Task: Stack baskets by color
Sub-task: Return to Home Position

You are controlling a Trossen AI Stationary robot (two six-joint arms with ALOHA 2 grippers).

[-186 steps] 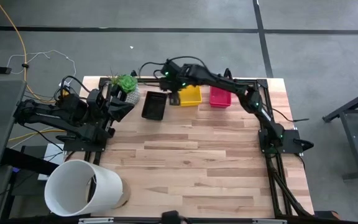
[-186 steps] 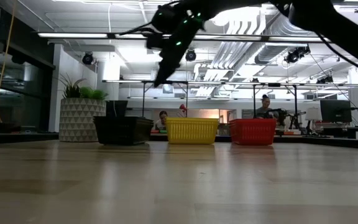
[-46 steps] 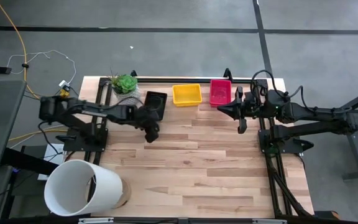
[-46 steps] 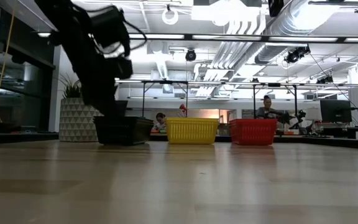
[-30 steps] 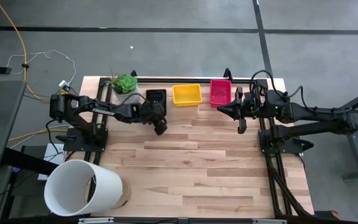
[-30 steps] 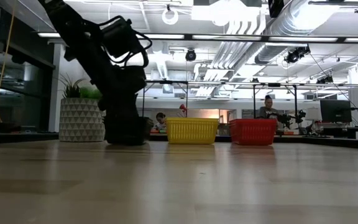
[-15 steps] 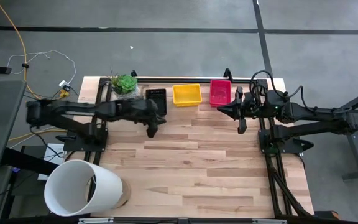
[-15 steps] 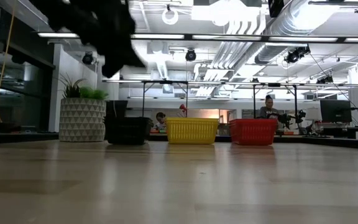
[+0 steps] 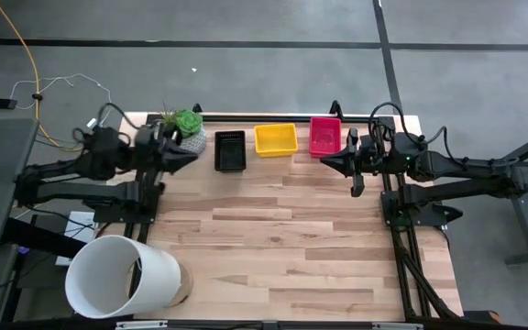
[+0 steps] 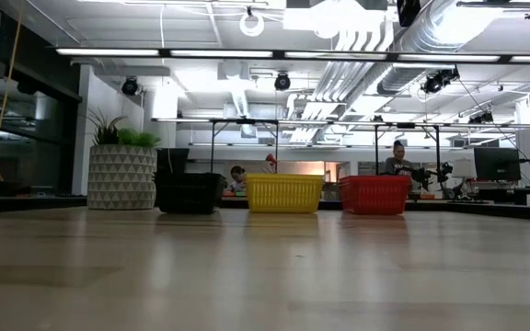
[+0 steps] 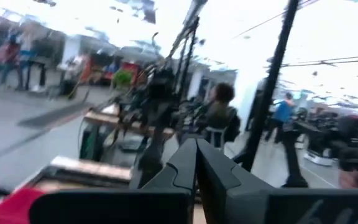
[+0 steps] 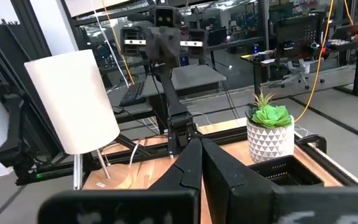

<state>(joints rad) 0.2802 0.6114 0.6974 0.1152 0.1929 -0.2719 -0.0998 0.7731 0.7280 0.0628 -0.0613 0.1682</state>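
Three baskets stand in a row along the table's far edge, each resting on its base: black [image 9: 230,151], yellow [image 9: 275,139] and pink-red [image 9: 325,137]. The low view shows the same row: black basket [image 10: 189,193], yellow basket [image 10: 284,193], pink-red basket [image 10: 374,194]. My left gripper [image 9: 189,156] is shut, level and raised, left of the black basket and apart from it. My right gripper [image 9: 324,159] is shut and level, just in front of the pink-red basket and above the table. Both shut pairs of fingers show with nothing between them in the wrist views: left gripper [image 11: 196,152], right gripper [image 12: 197,149].
A white pot with a green plant [image 9: 184,128] stands at the far left corner, beside my left gripper. A large white lamp stands at the near left corner. The wooden table top [image 9: 282,238] between them is bare. People are in the room behind.
My left gripper has drawn back from the black basket toward the table's left edge and risen, tipping from pointing down to level. It has stayed shut. The black basket, askew shortly before, now stands square in line with the others.
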